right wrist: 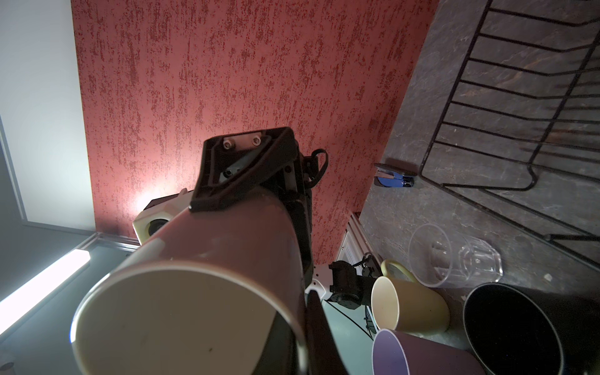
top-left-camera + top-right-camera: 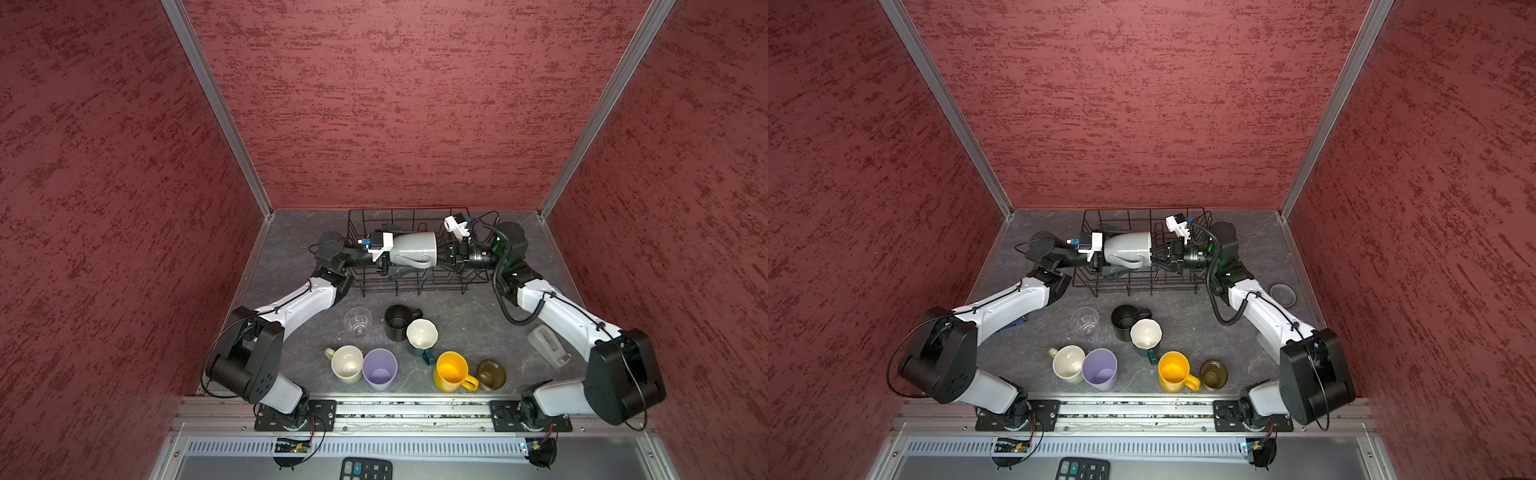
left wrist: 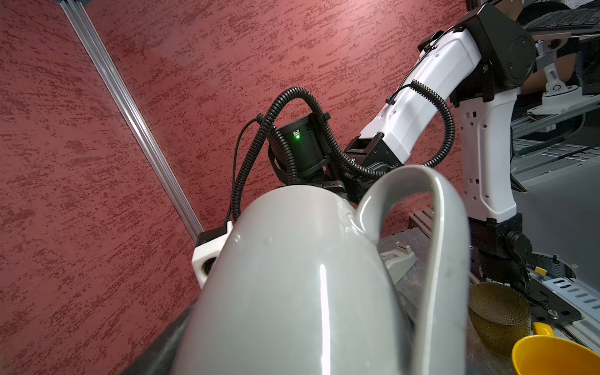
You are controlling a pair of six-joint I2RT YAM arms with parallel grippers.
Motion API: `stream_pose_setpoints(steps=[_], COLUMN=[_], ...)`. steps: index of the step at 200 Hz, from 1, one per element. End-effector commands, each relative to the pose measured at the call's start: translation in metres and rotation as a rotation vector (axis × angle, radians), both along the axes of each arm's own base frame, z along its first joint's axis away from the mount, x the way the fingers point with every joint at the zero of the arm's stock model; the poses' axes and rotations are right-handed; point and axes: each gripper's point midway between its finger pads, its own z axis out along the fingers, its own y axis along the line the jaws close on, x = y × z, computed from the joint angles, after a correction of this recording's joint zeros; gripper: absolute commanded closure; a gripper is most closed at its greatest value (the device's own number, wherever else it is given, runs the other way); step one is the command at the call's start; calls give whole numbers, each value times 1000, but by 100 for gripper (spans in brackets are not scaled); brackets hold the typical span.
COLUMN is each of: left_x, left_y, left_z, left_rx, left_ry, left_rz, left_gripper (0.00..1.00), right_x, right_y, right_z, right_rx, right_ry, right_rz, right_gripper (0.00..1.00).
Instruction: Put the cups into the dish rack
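Observation:
A grey mug (image 2: 415, 247) (image 2: 1129, 247) hangs on its side above the black wire dish rack (image 2: 415, 286) (image 2: 1133, 291), handle toward the front. My right gripper (image 2: 440, 253) (image 1: 305, 341) is shut on its rim. My left gripper (image 2: 388, 249) straddles the mug's base; one of its fingers (image 1: 243, 168) lies against the mug, the other is hidden. The mug (image 3: 292, 276) fills the left wrist view. On the table stand a clear glass (image 2: 357, 323), black mug (image 2: 397, 322), teal mug (image 2: 422, 334), pale-green mug (image 2: 347, 363), lilac tumbler (image 2: 379, 368), yellow mug (image 2: 452, 371) and brown mug (image 2: 491, 374).
A grey tape dispenser (image 2: 546, 345) lies under my right arm. A grey ring (image 2: 1283, 295) sits by the right wall and a small blue object (image 2: 1017, 321) under my left forearm. A calculator (image 2: 365, 469) lies below the front rail. Red walls enclose three sides.

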Motion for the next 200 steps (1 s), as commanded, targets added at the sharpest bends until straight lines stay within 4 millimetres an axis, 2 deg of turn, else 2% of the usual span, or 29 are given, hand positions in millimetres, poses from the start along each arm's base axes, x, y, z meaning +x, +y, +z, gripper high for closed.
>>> stream_pose_setpoints(steps=[1, 23, 60, 115, 149, 168, 200], left_x=[-6, -2, 5, 10, 13, 15, 23], left_y=[-6, -5, -4, 0, 2, 4, 8], left_z=[8, 10, 13, 14, 17, 16, 19], left_rx=[2, -5, -29, -52, -70, -73, -89], left_ry=[-13, -2, 7, 2, 6, 16, 44], left_rz=[-18, 0, 36, 69, 82, 90, 135], left_gripper=[63, 78, 91, 100, 100, 100, 100], right_x=[-8, -6, -3, 0, 3, 7, 21], right_y=[6, 6, 6, 7, 5, 0, -19], right_z=[17, 18, 20, 19, 19, 17, 15], right_rx=[37, 38, 32, 25, 14, -5, -51], right_ry=[-66, -65, -64, -53, -49, -47, -53], right_rz=[29, 26, 14, 5, -13, -45, -151], right_gripper=[100, 100, 92, 79, 72, 67, 58])
